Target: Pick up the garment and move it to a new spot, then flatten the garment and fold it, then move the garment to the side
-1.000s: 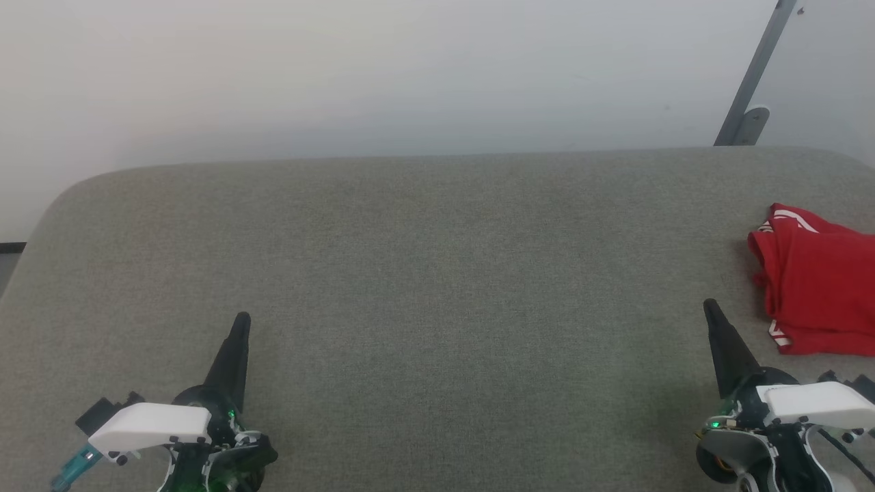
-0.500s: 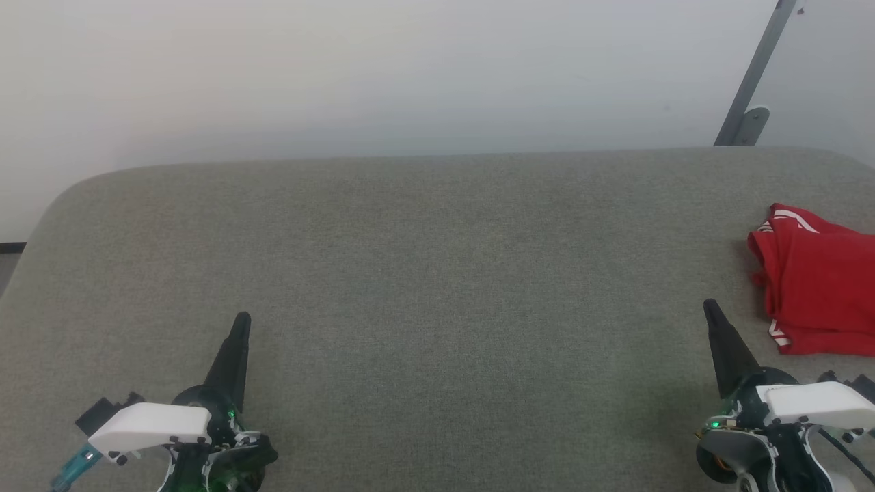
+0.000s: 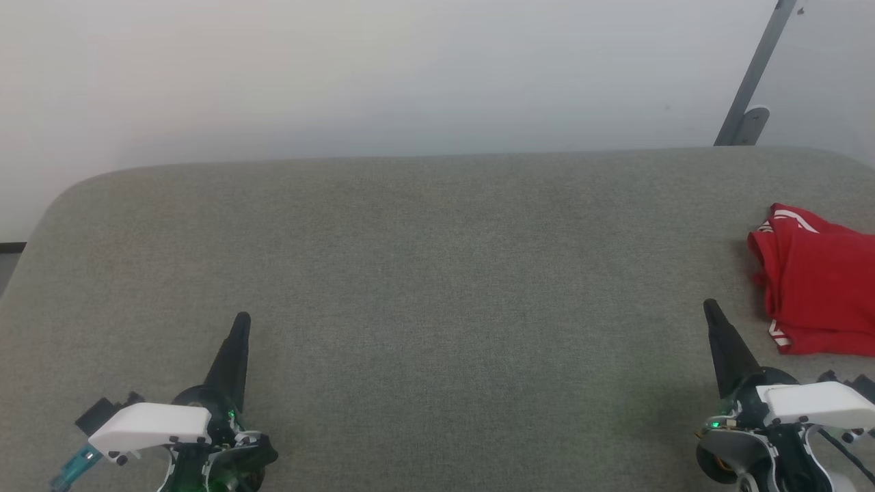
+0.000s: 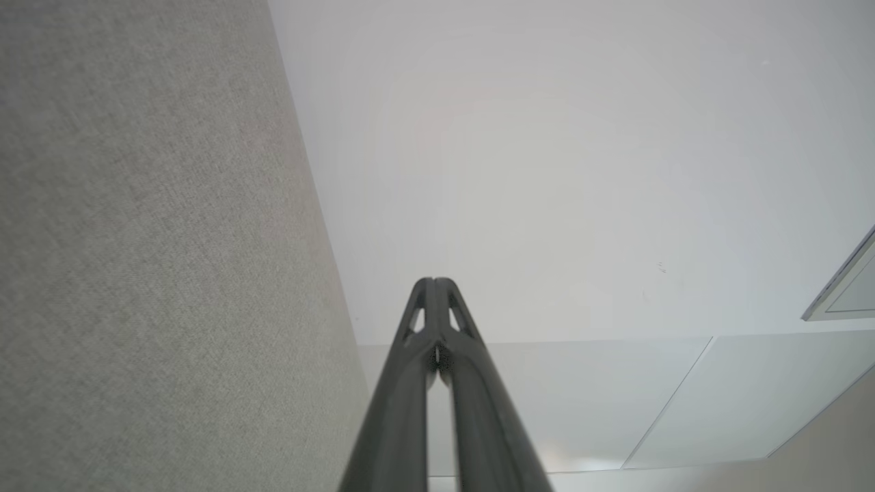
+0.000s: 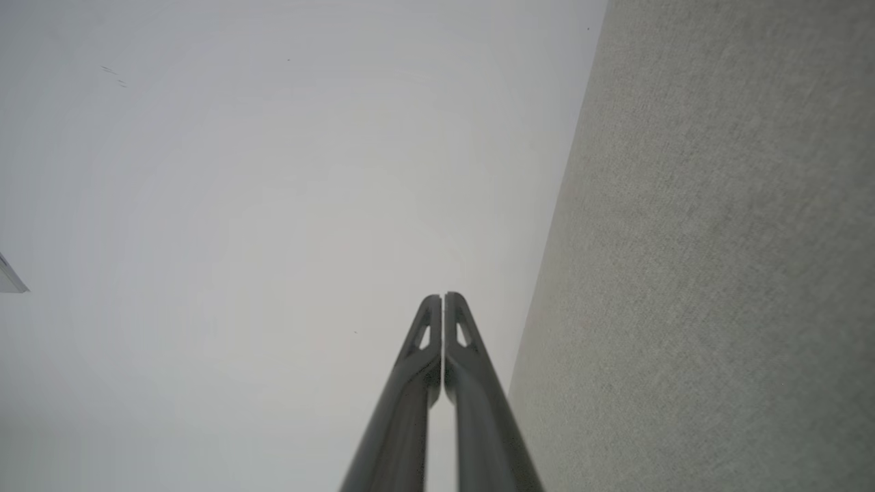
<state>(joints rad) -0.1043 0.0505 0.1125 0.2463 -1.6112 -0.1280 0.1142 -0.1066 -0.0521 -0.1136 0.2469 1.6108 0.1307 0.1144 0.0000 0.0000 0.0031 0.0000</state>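
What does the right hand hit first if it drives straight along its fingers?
Probably nothing close: the shut right hand aims left of the red white-trimmed jersey, over the grey fabric surface, toward the pale wall. Height is unclear.

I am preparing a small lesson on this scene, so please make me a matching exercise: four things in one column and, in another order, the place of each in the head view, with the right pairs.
Things:
1. garment
2. left gripper
3. right gripper
4. metal bar

Places:
A. top right, slanting in front of the wall
B. lower left, fingers shut
C. right edge, lying on the grey surface
D. lower right, fingers shut

Pairs: 1-C, 2-B, 3-D, 4-A.
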